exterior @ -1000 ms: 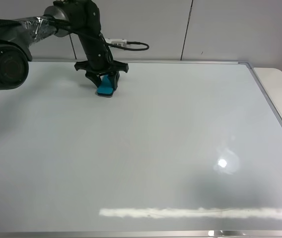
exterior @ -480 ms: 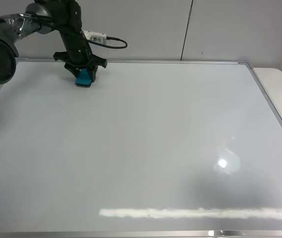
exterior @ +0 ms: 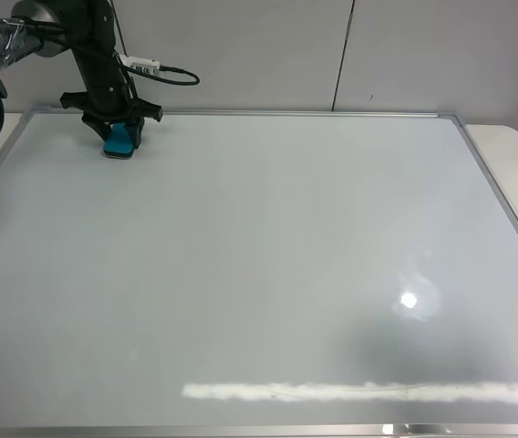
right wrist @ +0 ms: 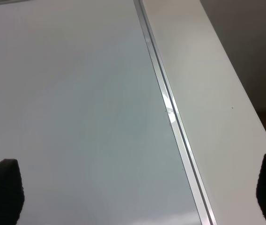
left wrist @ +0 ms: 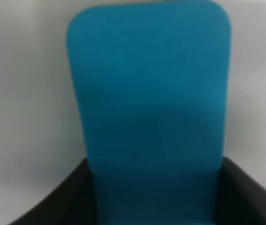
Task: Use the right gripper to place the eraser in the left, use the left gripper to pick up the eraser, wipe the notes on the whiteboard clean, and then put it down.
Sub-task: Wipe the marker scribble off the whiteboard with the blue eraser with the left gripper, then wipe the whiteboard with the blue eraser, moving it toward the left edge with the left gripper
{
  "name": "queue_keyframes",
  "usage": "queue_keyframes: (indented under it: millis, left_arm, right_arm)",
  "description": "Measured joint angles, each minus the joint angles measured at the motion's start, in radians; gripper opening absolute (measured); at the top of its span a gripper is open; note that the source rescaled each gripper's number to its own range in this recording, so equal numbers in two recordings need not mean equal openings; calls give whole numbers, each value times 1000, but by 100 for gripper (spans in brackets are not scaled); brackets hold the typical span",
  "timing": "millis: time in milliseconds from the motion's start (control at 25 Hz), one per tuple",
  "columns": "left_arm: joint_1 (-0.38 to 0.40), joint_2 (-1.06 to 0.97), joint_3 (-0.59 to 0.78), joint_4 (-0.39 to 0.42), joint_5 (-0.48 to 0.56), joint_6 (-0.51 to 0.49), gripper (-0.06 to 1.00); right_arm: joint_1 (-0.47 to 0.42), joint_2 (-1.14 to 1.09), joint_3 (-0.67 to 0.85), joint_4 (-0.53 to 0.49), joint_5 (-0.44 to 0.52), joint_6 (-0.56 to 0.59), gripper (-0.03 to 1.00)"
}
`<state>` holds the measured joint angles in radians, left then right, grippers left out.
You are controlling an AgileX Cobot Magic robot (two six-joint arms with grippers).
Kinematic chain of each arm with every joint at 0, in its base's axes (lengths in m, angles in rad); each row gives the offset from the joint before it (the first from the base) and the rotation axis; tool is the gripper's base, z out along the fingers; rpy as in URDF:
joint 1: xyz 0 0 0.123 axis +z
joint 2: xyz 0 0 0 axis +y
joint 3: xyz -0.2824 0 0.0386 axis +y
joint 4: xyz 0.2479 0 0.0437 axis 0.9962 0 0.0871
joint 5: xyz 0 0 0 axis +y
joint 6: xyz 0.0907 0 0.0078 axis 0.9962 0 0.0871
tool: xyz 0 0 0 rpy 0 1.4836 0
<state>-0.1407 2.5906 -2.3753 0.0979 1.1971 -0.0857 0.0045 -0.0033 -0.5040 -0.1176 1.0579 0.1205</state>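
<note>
The black two-fingered left gripper (exterior: 119, 137) has its jaws clamped on the small teal-blue oblong eraser (exterior: 119, 141), pressed onto the far left corner of the large glossy silver-framed whiteboard (exterior: 268, 265). The right gripper (right wrist: 133, 197) hangs over the whiteboard's right frame edge, jaws wide apart and holding nothing.

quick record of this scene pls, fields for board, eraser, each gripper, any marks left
whiteboard: large white board with a silver frame, fills most of the high view
eraser: teal block at the board's far left corner, lower end on the board
left gripper: shut on the eraser, fingers at both its sides
right gripper: open, empty, over the board's right frame edge
notes: no red marks visible on the board
glare: light spot and pale streak near the front edge
</note>
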Motion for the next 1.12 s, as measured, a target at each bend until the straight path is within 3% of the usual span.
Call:
queue_keyframes:
  millis: [200, 360, 640, 920, 1120]
  left_arm:
    - [-29, -77, 33, -79, 12, -4, 3]
    - [-46, -219, 135, -98, 11, -18, 3]
    - [-52, -501, 582, -98, 3, -47, 3]
    - [-52, -776, 1106, -98, -254, -75, 3]
    - [-52, -814, 1260, -98, -320, -77, 3]
  right_arm:
    - [0, 0, 0, 0, 0, 0, 100]
    - [0, 0, 0, 0, 0, 0, 100]
    - [0, 0, 0, 0, 0, 0, 100]
    - [0, 0, 0, 0, 0, 0, 100]
    - [0, 0, 0, 0, 0, 0, 100]
